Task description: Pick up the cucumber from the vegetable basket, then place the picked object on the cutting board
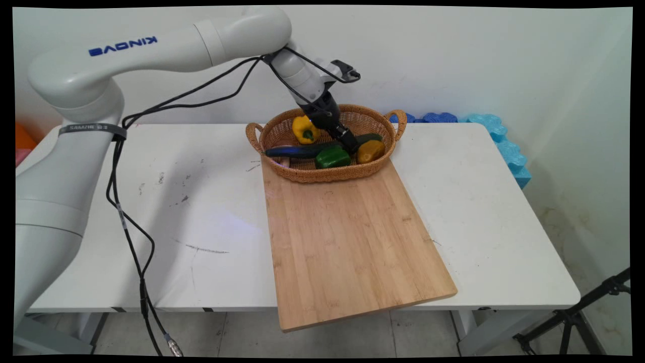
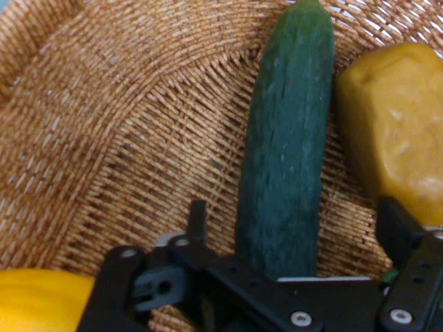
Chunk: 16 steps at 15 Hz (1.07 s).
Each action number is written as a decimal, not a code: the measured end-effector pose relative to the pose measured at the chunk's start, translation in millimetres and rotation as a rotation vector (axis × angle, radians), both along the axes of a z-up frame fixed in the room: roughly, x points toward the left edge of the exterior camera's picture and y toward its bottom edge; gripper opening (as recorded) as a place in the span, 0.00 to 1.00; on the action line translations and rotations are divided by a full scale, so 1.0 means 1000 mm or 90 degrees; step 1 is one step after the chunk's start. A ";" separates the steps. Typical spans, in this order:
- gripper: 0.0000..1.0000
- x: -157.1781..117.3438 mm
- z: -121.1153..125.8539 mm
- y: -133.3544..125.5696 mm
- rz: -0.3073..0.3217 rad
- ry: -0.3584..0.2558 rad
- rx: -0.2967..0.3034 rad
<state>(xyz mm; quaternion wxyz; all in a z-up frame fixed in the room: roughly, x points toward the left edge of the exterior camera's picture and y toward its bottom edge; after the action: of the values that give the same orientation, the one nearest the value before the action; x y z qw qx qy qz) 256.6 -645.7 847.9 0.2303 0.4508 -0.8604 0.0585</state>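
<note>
Table: white tabletop (image 1: 478, 212), scuffed with dark marks on its left part, set against a pale wall; grey floor tiles show below its near edge.
Board: a long bamboo cutting board (image 1: 347, 237) lies nearest the camera, slightly askew, its near end jutting out past the table's front edge. Its far end reaches under the basket.
Basket: an oval wicker basket (image 1: 307, 174) with a loop handle at each end sits on the board's far end, partly over the bare table on its left.
Contents, front: a green pepper (image 1: 332, 158) lies against the basket's near wall, with an orange-yellow pepper (image 1: 371, 150) just beside it on the right.
Contents, middle: a dark green cucumber (image 1: 297, 150) stretches lengthwise across the basket behind the green pepper; in the hand view the cucumber (image 2: 291, 152) runs straight up from between the fingers, the orange-yellow pepper (image 2: 394, 131) touching its right side.
Contents, back: a yellow pepper (image 1: 304, 129) rests toward the far left wall.
Gripper: the black gripper (image 1: 351, 146) reaches down into the basket from the upper left. Its fingers (image 2: 398, 232) stand spread on either side of the cucumber, jaws released, not clamped on it.
Beyond: blue foam pieces (image 1: 496, 136) lie along the table's far right edge by the wall.
</note>
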 end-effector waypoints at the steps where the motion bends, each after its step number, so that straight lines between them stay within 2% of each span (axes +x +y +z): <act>1: 0.00 -0.001 -0.003 -0.002 -0.002 -0.001 0.001; 11: 0.00 -0.009 -0.012 -0.005 -0.019 0.004 -0.008; 13: 0.00 -0.009 -0.008 -0.003 -0.018 0.010 -0.010; 16: 0.00 -0.007 0.015 0.003 -0.019 0.020 -0.027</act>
<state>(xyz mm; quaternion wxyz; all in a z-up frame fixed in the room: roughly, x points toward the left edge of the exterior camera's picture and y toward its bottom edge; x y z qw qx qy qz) 250.0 -642.7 862.7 0.2542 0.4335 -0.8620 0.0660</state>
